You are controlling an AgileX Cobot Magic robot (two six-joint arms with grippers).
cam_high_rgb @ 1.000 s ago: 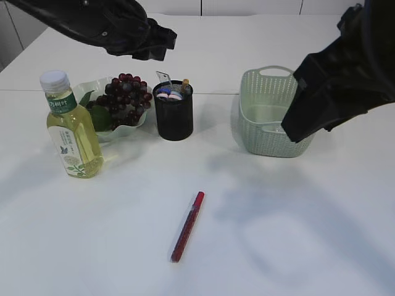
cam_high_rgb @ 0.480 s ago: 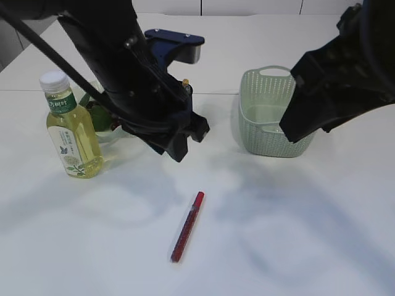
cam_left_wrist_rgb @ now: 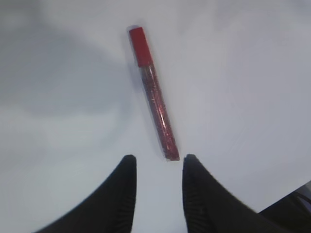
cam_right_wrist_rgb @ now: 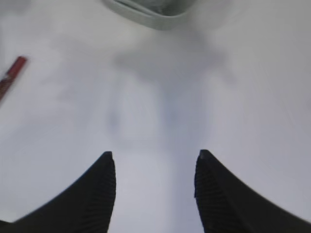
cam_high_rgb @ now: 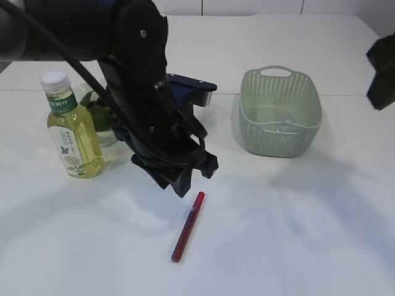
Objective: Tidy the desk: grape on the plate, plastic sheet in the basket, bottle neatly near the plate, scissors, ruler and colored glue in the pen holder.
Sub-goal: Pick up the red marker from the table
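The red glue stick (cam_left_wrist_rgb: 153, 94) lies flat on the bench (cam_high_rgb: 296, 234), alone and in front of the basket (cam_high_rgb: 281, 114). The left gripper (cam_left_wrist_rgb: 159, 165) hangs just over its near end, fingers parted and holding nothing, evidently lined up to straddle it. The right gripper (cam_right_wrist_rgb: 154, 162) is spread wide over bare bench, empty.

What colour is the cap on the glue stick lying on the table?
Red, on a red glitter glue stick; the left wrist view shows it best.

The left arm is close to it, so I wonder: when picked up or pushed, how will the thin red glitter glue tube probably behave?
The thin red glitter glue tube looks stiff and straight, so it should not flop. Being slim and round, it may roll if nudged sideways. It lies flat on the smooth white table, so the open left gripper might slip on it.
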